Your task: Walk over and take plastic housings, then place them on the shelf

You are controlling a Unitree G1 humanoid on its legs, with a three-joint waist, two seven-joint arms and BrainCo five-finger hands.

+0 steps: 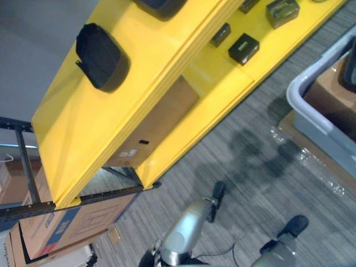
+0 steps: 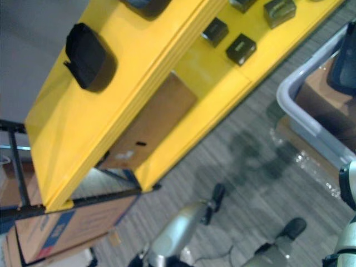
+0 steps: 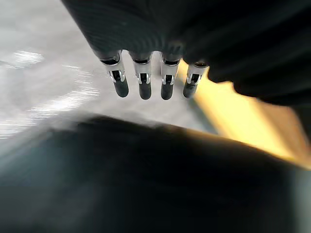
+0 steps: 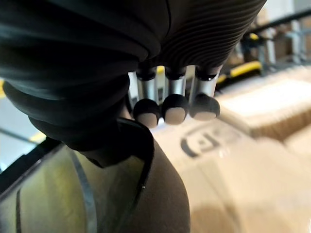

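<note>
Right hand (image 4: 174, 99) pinches a plastic housing (image 4: 145, 154) by its dark rim, well apart from the yellow shelf (image 1: 111, 130), left hand (image 3: 145, 82) straight-fingered and empty; you risk it slipping from that thin grip in transit.

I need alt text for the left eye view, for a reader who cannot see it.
A black rounded plastic housing lies on the top board of a yellow shelf; small black boxes sit on its lower board. A grey plastic tub stands to the right.
</note>
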